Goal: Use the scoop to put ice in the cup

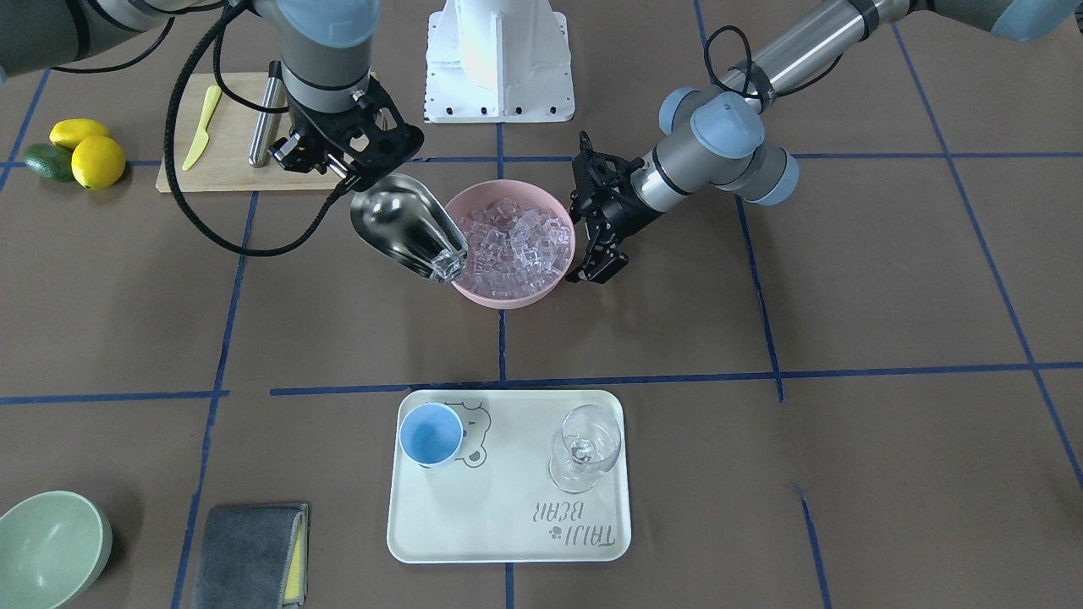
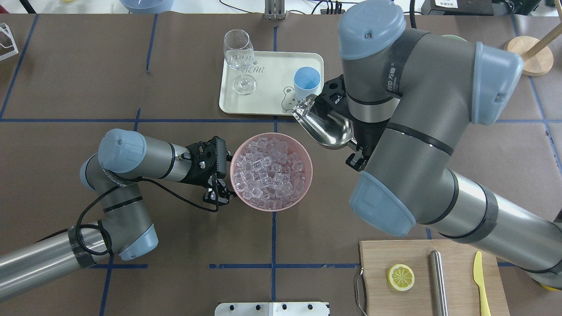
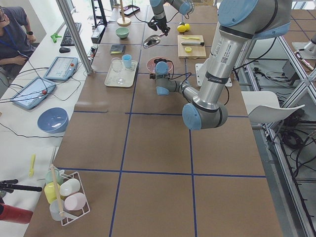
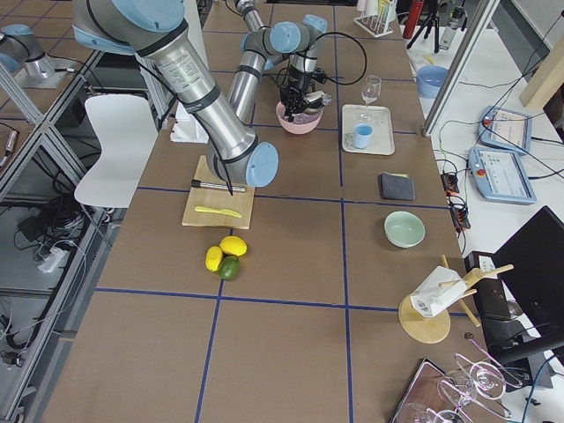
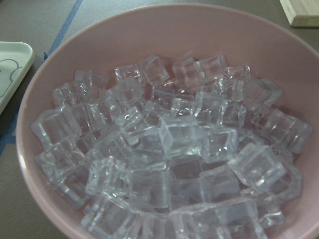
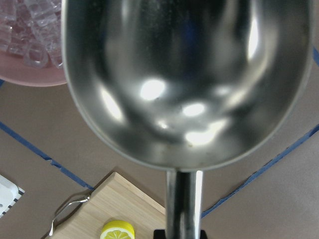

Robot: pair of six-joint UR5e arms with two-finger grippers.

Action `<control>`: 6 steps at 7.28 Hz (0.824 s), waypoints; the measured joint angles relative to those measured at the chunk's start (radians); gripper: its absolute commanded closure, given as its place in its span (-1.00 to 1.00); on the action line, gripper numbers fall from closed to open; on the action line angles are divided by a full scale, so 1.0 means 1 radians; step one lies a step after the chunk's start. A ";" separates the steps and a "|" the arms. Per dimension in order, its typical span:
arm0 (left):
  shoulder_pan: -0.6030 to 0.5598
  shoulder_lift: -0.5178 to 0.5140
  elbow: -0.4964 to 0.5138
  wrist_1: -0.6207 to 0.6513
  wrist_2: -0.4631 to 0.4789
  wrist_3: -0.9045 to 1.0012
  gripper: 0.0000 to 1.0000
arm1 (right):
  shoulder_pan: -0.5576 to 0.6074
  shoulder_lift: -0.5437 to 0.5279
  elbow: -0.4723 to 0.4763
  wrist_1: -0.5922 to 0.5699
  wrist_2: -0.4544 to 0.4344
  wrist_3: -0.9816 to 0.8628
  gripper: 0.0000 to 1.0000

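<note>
Materials and finishes: ice station, table top

Scoop (image 6: 184, 74): polished metal, mirror-bright, smooth. Ice (image 5: 174, 149): clear, glassy, glossy cubes. Bowl (image 5: 199, 30): pink, smooth, matt, plastic look. Cup (image 1: 431, 434): light blue, smooth, plastic look. Tray (image 1: 508, 474): cream, smooth, satin. Wine glass (image 1: 584, 448): clear glass. Table cover (image 1: 888, 279): brown matt paper, blue tape lines. Cutting board (image 2: 386, 303): pale matt wood. Cloth (image 1: 245, 554): grey, napped.

Bright, even overhead light; glare spots on the scoop (image 6: 189, 109); soft shadows.
</note>
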 measured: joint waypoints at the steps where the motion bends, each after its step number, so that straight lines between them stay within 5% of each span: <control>1: 0.000 0.000 0.000 0.000 0.000 0.000 -1.00 | 0.025 0.003 -0.022 0.002 0.022 0.002 1.00; 6: 0.000 -0.001 0.000 -0.001 0.000 -0.001 -1.00 | 0.115 0.141 -0.331 0.035 0.074 0.005 1.00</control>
